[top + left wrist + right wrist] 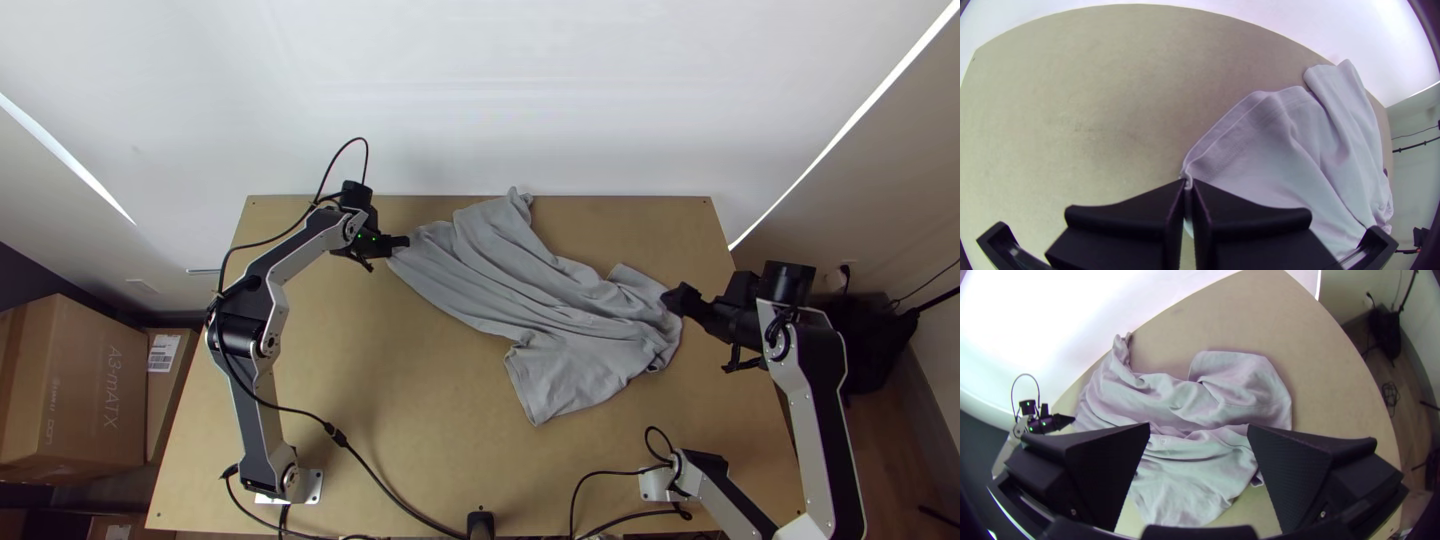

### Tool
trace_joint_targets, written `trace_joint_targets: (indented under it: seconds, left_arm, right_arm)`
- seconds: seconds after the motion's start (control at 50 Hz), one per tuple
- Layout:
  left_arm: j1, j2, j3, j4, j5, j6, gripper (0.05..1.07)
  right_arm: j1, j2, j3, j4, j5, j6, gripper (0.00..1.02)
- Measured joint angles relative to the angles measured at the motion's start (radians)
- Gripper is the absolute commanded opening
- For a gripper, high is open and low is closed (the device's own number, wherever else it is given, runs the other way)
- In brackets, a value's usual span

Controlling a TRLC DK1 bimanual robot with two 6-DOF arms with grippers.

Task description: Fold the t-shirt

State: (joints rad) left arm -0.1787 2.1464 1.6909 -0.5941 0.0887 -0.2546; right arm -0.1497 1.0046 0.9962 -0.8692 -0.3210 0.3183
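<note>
The grey t-shirt (560,310) lies loosely spread and wrinkled in a diagonal across the table, with one part bunched at the right. At its far-left corner my left gripper (405,243) is shut on the hem; in the left wrist view the left gripper (1188,184) pinches that edge of the shirt (1280,145). My right gripper (672,300) is at the shirt's right end. Seen in the right wrist view, the right gripper (1199,430) is wide open, the shirt (1180,400) lying below and between its fingers.
The wooden table (400,400) has bare surface left of and in front of the shirt. Black cables (385,488) run along its near left part. A white wall (480,100) rises behind the far edge. Cardboard boxes (75,385) stand off to the left.
</note>
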Motion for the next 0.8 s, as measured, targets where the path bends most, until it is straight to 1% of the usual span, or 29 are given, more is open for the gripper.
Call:
trace_joint_targets:
  seconds: [0.04, 0.1, 0.14, 0.22, 0.34, 0.38, 0.46, 0.52, 0.6, 0.64, 0.72, 0.8]
  left_arm:
    - [0.004, -0.008, -0.007, -0.003, 0.0, 0.0, 0.08]
    - [0.012, -0.027, -0.018, -0.013, 0.0, 0.0, 0.08]
    - [0.019, -0.042, -0.023, -0.018, 0.0, 0.0, 0.08]
    - [0.034, -0.078, -0.029, -0.028, 0.001, 0.0, 0.08]
    - [0.052, -0.138, -0.031, -0.043, 0.0, 0.0, 0.08]
    - [0.057, -0.156, -0.031, -0.046, 0.0, 0.0, 0.08]
    - [0.063, -0.182, -0.032, -0.047, 0.0, 0.0, 0.08]
    - [0.063, -0.19, -0.033, -0.048, 0.0, 0.0, 0.08]
    - [0.063, -0.19, -0.035, -0.052, 0.0, -0.001, 0.08]
    - [0.063, -0.19, -0.038, -0.055, 0.0, -0.005, 0.08]
    - [0.064, -0.19, -0.043, -0.055, 0.0, -0.01, 0.08]
    - [0.067, -0.19, -0.043, -0.055, 0.0, -0.016, 0.08]
  right_arm:
    - [0.011, -0.013, -0.003, -0.001, 0.0, -0.037, 0.9]
    - [0.043, -0.035, -0.011, -0.012, 0.003, -0.127, 0.89]
    - [0.063, -0.061, -0.019, -0.016, 0.003, -0.202, 0.89]
    - [0.11, -0.137, -0.035, -0.028, 0.011, -0.394, 0.89]
    - [0.215, -0.249, -0.043, -0.034, 0.057, -0.631, 0.89]
    - [0.25, -0.283, -0.058, -0.035, 0.072, -0.727, 0.89]
    - [0.293, -0.336, -0.099, -0.078, 0.097, -0.883, 0.89]
    - [0.324, -0.349, -0.122, -0.129, 0.106, -0.97, 0.89]
    - [0.395, -0.35, -0.146, -0.189, 0.124, -1.053, 0.89]
    - [0.438, -0.351, -0.16, -0.2, 0.145, -1.081, 0.89]
    - [0.54, -0.356, -0.191, -0.209, 0.19, -1.11, 0.89]
    - [0.652, -0.358, -0.232, -0.207, 0.219, -1.112, 0.89]
